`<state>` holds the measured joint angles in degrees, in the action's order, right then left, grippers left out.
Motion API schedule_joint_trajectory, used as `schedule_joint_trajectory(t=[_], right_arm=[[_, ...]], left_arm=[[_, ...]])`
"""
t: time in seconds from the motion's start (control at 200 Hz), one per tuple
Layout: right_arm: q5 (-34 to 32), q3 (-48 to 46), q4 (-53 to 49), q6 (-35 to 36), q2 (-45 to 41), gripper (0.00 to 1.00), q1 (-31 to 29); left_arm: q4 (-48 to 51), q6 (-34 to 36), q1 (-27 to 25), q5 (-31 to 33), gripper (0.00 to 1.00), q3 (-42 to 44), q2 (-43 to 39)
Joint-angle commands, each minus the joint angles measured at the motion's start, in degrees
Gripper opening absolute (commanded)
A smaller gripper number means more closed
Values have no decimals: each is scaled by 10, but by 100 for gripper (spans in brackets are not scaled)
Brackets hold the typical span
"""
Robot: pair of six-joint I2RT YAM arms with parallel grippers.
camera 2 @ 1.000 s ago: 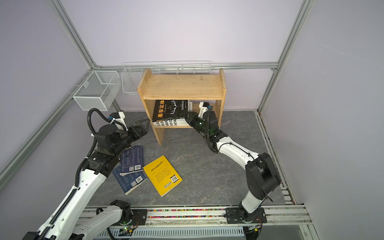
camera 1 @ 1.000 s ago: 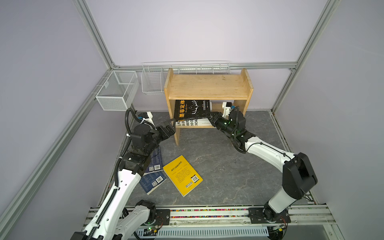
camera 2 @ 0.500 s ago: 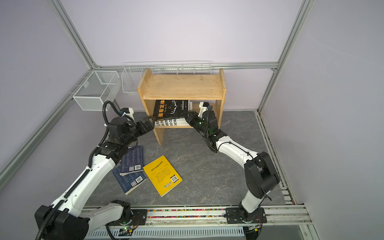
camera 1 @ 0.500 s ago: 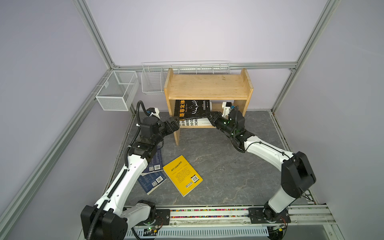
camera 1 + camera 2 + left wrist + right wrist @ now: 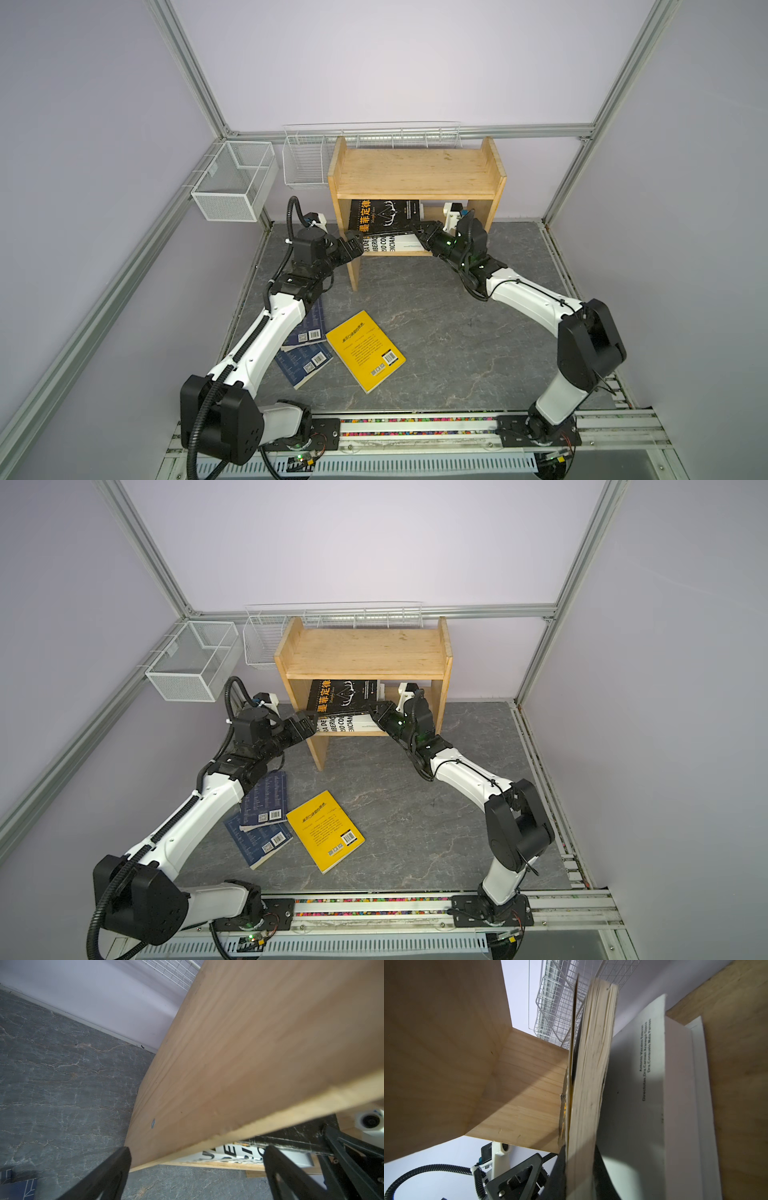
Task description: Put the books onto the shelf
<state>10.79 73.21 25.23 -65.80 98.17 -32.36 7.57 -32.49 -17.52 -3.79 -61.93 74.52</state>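
The pine shelf (image 5: 415, 172) (image 5: 361, 652) stands at the back. My right gripper (image 5: 422, 232) (image 5: 581, 1167) is shut on the black book (image 5: 382, 214) (image 5: 591, 1084), tilted inside the lower tier over the white book (image 5: 388, 245) (image 5: 643, 1105) lying flat there. My left gripper (image 5: 355, 245) (image 5: 197, 1150) is open, its fingers either side of the front edge of the shelf's left side panel (image 5: 249, 1053), gripping nothing. On the floor lie a yellow book (image 5: 365, 351) and two navy books (image 5: 313, 328) (image 5: 305, 365), partly under the left arm.
Two white wire baskets (image 5: 232, 183) (image 5: 307, 166) hang on the wall left of and behind the shelf. The arms' base rail (image 5: 415, 428) runs along the front edge. Grey stone-patterned floor (image 5: 436, 324) lies between the shelf and the floor books.
My left arm has moved down and right to the shelf's left panel, jaws still open. The right gripper and black book have stayed put.
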Motion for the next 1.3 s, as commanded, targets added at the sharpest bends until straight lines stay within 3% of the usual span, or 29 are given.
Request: schedule_joint_trajectory(t=[0.0, 0.615, 1.295], right_arm=[[37, 2, 1, 10, 16, 7, -14], [72, -2, 40, -18, -4, 7, -6], [69, -34, 38, -18, -36, 7, -5]], left_arm=[[-23, -2, 4, 16, 99, -19, -4], [-40, -20, 26, -27, 99, -23, -7], [-67, -39, 30, -53, 99, -15, 10]])
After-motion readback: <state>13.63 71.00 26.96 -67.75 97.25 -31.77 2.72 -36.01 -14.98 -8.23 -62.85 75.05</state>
